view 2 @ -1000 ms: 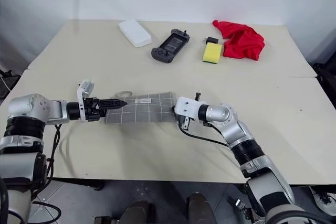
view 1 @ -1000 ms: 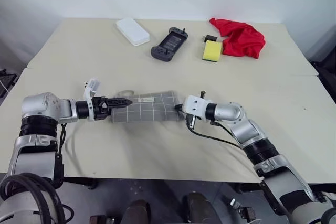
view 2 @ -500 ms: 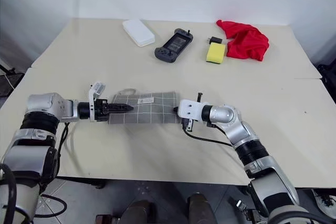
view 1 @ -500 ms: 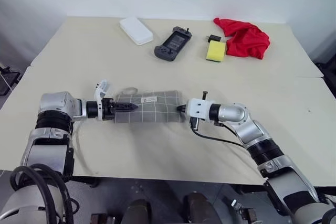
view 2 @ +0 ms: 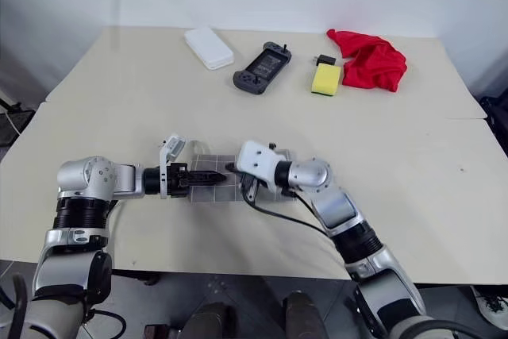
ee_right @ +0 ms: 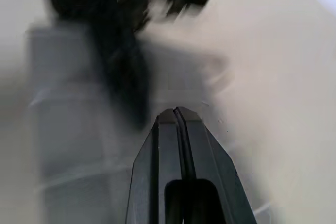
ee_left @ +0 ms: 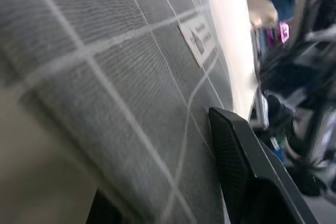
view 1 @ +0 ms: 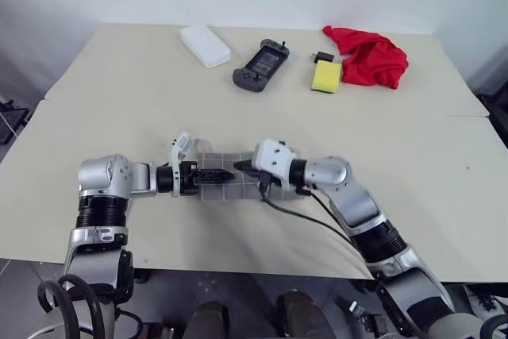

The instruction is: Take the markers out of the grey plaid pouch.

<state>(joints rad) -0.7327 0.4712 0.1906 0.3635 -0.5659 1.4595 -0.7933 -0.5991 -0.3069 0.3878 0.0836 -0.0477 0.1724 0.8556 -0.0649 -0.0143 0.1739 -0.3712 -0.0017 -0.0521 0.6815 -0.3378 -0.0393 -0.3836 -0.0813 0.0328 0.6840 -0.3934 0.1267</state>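
The grey plaid pouch [view 1: 226, 191] lies flat near the table's front edge, largely covered by both arms. My left gripper [view 1: 226, 174] reaches in from the left and is shut on it. In the left wrist view, one black finger [ee_left: 247, 177] presses on the pouch fabric [ee_left: 105, 51] near the white label [ee_left: 197, 38]. My right gripper [view 1: 240, 166] comes from the right over the pouch with its fingers pressed together [ee_right: 176, 111]. Its tips almost meet the left gripper's. Nothing shows between the right fingers. The markers are hidden.
Along the far side of the table are a white box [view 1: 205, 45], a dark game controller [view 1: 258, 65], a yellow sponge [view 1: 325, 77] and a crumpled red cloth [view 1: 367, 57]. A cable [view 1: 278, 206] trails from my right wrist across the pouch's near edge.
My right gripper has slid left from the pouch's right end across its top. The left gripper has moved right with the pouch's left end, so the tips now nearly meet.
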